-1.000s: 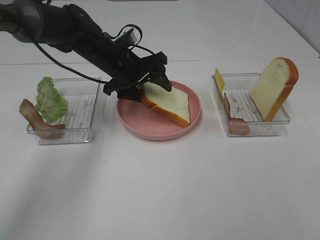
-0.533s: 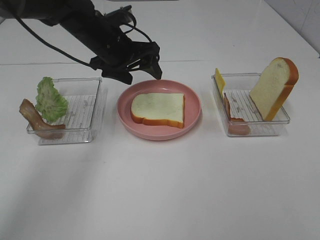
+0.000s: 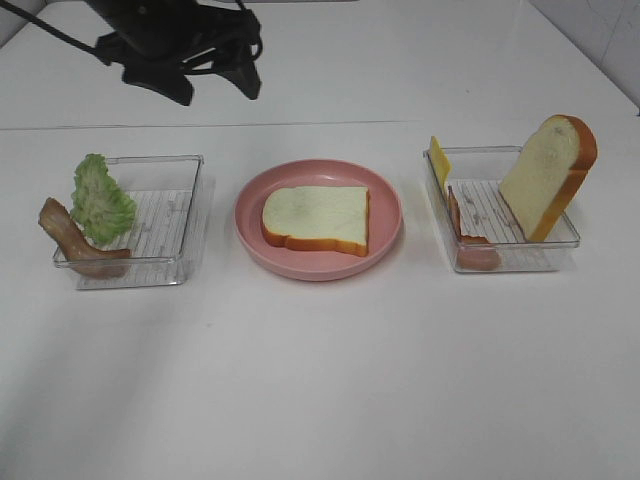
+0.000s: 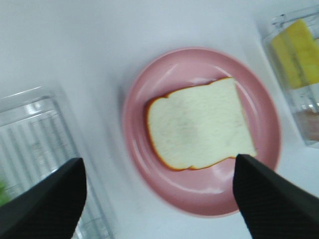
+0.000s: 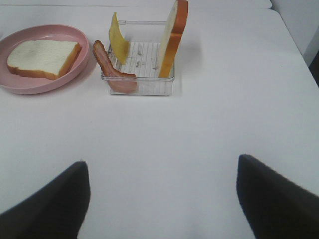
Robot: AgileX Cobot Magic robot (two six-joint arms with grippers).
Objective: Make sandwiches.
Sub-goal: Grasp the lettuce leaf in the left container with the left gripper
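White table (image 3: 320, 380), bread slice (image 3: 316, 218) flat on pink plate (image 3: 392, 215) as the base, lettuce (image 3: 100, 200), bacon (image 3: 462, 228), cheese (image 3: 438, 160) and second slice (image 3: 548, 175) propped in side trays (image 3: 520, 260) probably for easy edge grabs, left gripper (image 3: 218, 88) up high, jaws apart, empty, right gripper (image 5: 162, 199) spread and empty too

We see one white bread slice (image 3: 315, 217) with an orange-brown crust lying flat in the middle of the pink plate (image 3: 388, 228). A second bread slice (image 3: 548, 175) stands on edge, leaning at the right end of the right tray (image 3: 520, 262). At that tray's left end a yellow cheese square (image 3: 439, 160) stands upright, with a reddish-brown bacon strip (image 3: 465, 238) just beside it. In the left tray (image 3: 170, 215) the green ruffled lettuce (image 3: 100, 200) stands at the left end, and a second bacon strip (image 3: 72, 240) hangs over the left front corner.
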